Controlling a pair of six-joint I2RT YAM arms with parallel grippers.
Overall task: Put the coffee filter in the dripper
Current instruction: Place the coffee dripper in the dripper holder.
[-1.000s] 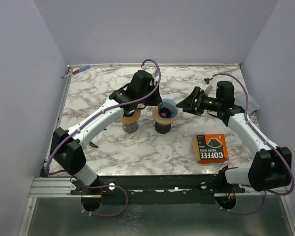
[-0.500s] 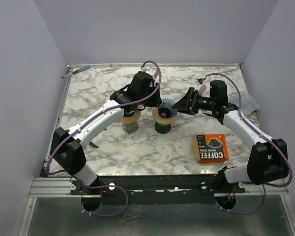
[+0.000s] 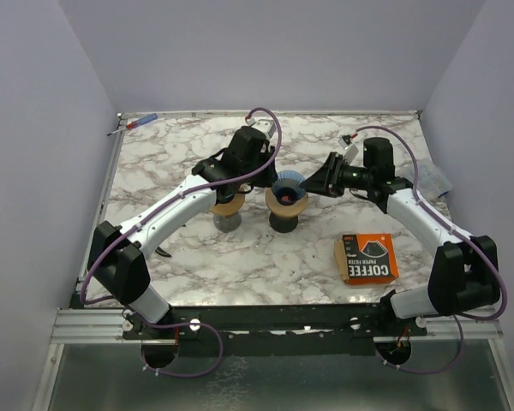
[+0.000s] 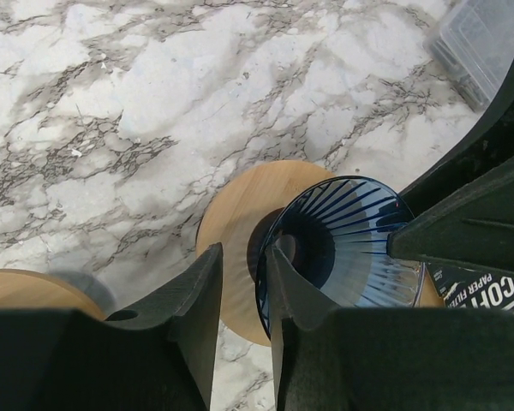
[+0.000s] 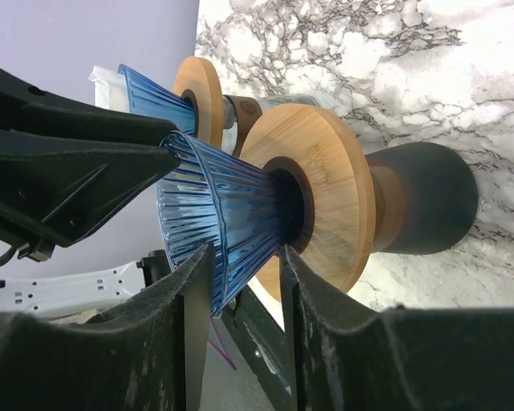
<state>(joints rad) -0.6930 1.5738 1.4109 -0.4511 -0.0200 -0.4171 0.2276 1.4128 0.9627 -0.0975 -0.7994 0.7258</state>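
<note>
dripper [image 3: 288, 190] sits mid-table [image 3: 240, 257], blue ribbed cone on a wooden collar [image 4: 231, 231] and a black base [image 5: 424, 210]. Both arms are on it, so it's boxed in left and right. Open marble in front and behind.

left gripper [image 4: 244, 253]: narrow gap, cone rim sits in it, one finger outside, one over the bowl. Bare wood shows between outer finger and rim, so it's parted, not pinching.

right gripper [image 5: 247, 253]: fingers straddle the cone wall at the rim on the opposite side. Can't tell if it's clamped or just around it.

coffee filter: can't place it. Cone interior shows blue ribs and a reddish spot at the bottom.

vs 1 s ago: right gripper has moved in from the right, was off the cone, now at its rim. Left arm and dripper unchanged.

Around: second dripper [image 3: 227, 208] just beside, under the left arm. Coffee box [image 3: 366, 259] front right, clear of both arms. Clear plastic box [image 4: 488, 43] at the right edge, screwdriver [image 3: 137, 124] far left corner.
</note>
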